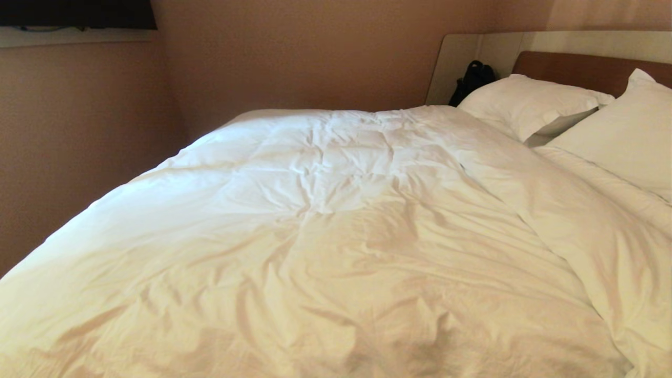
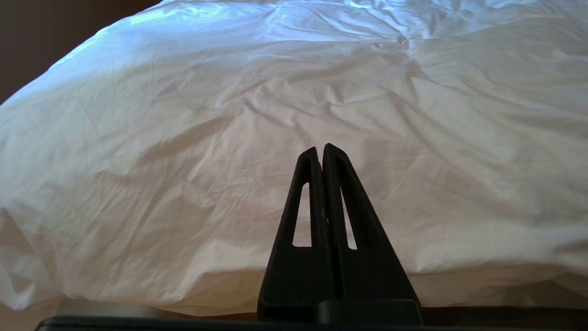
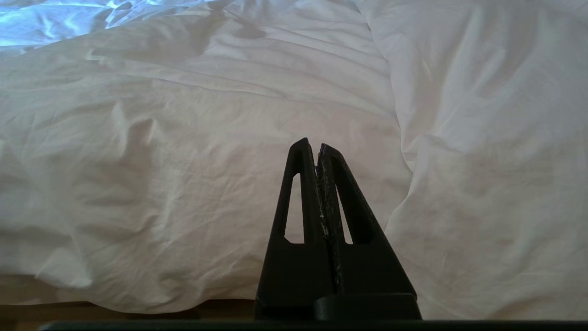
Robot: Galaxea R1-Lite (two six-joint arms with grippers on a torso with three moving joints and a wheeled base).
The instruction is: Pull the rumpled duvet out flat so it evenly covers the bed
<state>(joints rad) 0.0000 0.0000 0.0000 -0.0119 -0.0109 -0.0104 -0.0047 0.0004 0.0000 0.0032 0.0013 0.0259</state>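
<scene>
Duvet [image 1: 315,236] spread rumpled over bed [image 1: 588,68].

Covers mattress up to two pillows [image 1: 530,102] by headboard, folded thick along right side. Left end effector [image 2: 321,148] and right end effector [image 3: 310,143] pressed together, empty, facing near edge.

Duvet [image 1: 315,236]: lies on the bed [image 1: 590,68], spread from its near edge to its far side. Two pillows [image 1: 530,105]: side by side at the right, against the headboard, just past the duvet's edge. Bag [image 1: 471,80]: behind the pillows, beside the headboard, by the wall.
</scene>
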